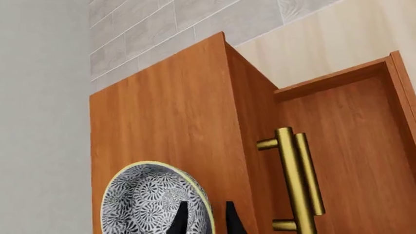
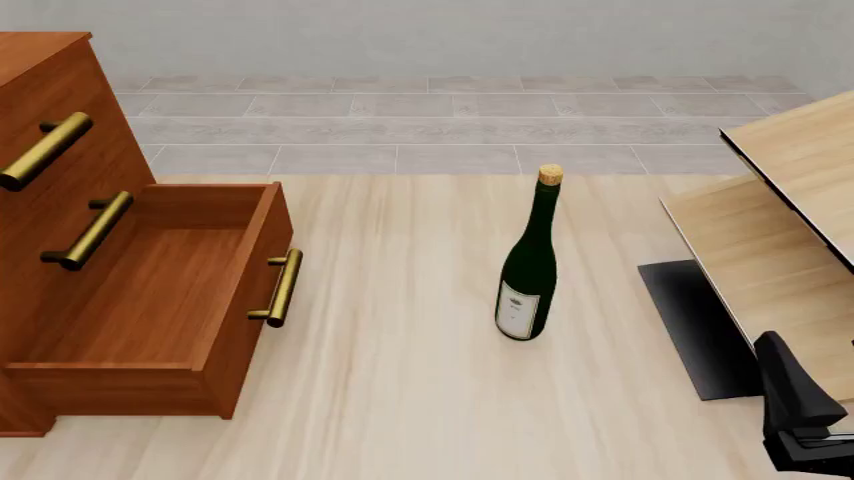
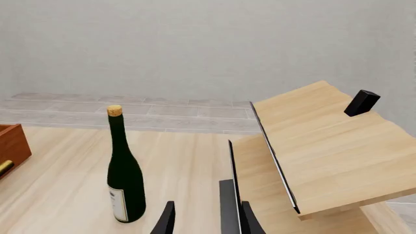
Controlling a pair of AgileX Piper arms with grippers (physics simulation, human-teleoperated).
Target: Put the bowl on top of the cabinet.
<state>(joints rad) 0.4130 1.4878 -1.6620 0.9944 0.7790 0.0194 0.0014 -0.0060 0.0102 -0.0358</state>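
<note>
The left fingers (image 1: pixel 206 219) pinch the bowl (image 1: pixel 153 202) by its rim, seemingly over the cabinet (image 1: pixel 175 126) top; the right fingers (image 3: pixel 206 220) stand narrowly parted, empty.

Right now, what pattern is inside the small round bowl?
Grey-white floral speckle on the small round bowl, best seen from left wrist.

The left gripper (image 1: pixel 206 220) shows only two dark fingers (image 1: pixel 179 219) set close together with a narrow gap, while the right gripper (image 3: pixel 204 219) sits low at the front view's right edge, its fingers (image 3: pixel 165 219) spread apart.
</note>
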